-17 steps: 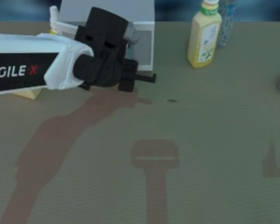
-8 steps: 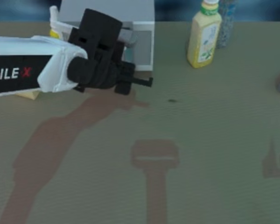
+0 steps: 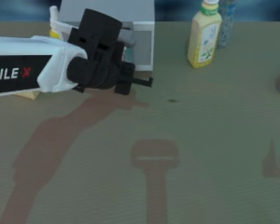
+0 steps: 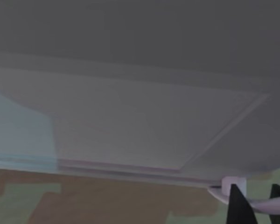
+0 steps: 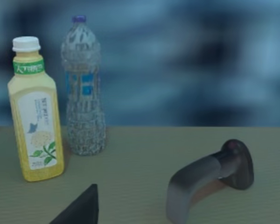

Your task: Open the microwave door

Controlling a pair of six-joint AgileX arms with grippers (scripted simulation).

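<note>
Contact with the handle (image 4: 252,201) is what the coming move is judged to turn on: at the bench's (image 3: 200,154) far left the left pincer (image 4: 255,206) is seen with its dark fingertips straddling the pale bar at the edge of the microwave door (image 4: 130,126), seemingly closed on it. The microwave (image 3: 109,14) is set directly behind that arm, the bar's long axis taken as upright. A juice bottle (image 3: 204,35) and a water bottle (image 3: 225,21) are stood further right, close together. The right pincer (image 5: 79,210) is parked far right; its state cannot be told.
</note>
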